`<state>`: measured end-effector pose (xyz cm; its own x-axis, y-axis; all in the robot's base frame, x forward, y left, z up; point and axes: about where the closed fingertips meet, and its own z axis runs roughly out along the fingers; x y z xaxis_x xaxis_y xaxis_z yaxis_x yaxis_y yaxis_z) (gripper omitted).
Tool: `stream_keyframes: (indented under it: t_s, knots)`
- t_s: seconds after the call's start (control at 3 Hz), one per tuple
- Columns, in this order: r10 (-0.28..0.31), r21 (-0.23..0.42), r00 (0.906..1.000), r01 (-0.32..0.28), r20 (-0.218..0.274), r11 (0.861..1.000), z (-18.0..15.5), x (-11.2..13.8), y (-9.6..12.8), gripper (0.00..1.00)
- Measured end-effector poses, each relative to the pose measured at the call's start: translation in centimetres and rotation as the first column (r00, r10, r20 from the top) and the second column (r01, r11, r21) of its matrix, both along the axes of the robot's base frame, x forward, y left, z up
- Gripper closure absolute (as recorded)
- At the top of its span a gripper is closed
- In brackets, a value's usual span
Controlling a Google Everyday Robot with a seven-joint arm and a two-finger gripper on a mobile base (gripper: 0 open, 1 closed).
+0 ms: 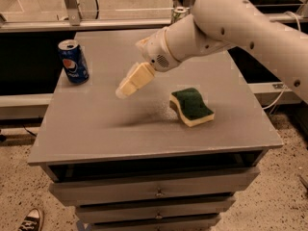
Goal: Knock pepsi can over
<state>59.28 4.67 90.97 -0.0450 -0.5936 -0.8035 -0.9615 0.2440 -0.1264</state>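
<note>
The pepsi can (pixel 73 61), blue with a red-white-blue logo and a silver top, stands upright near the back left corner of the grey table (pixel 96 129). My gripper (pixel 124 90) hangs above the middle of the table, pointing down and to the left. It is to the right of the can and in front of it, well apart from it. Its cream fingers (pixel 134 79) are wide open and hold nothing.
A green-and-yellow sponge (pixel 191 107) lies on the table right of the gripper. A pale green-and-silver can (pixel 179 13) stands at the back edge, partly behind my arm (pixel 226 23). Drawers sit under the tabletop. A shoe (pixel 30 220) is on the floor at lower left.
</note>
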Motion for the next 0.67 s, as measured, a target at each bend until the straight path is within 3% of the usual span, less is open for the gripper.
stream_keyframes:
  t_s: [0.33,0.67]
  knots:
    - [-0.009,0.109,0.9999,0.007,0.015,0.994,-2.0,3.2,3.9,0.00]
    - [-0.026,0.217,0.9987,0.015,0.045,0.976,-3.1,6.9,7.3,0.00]
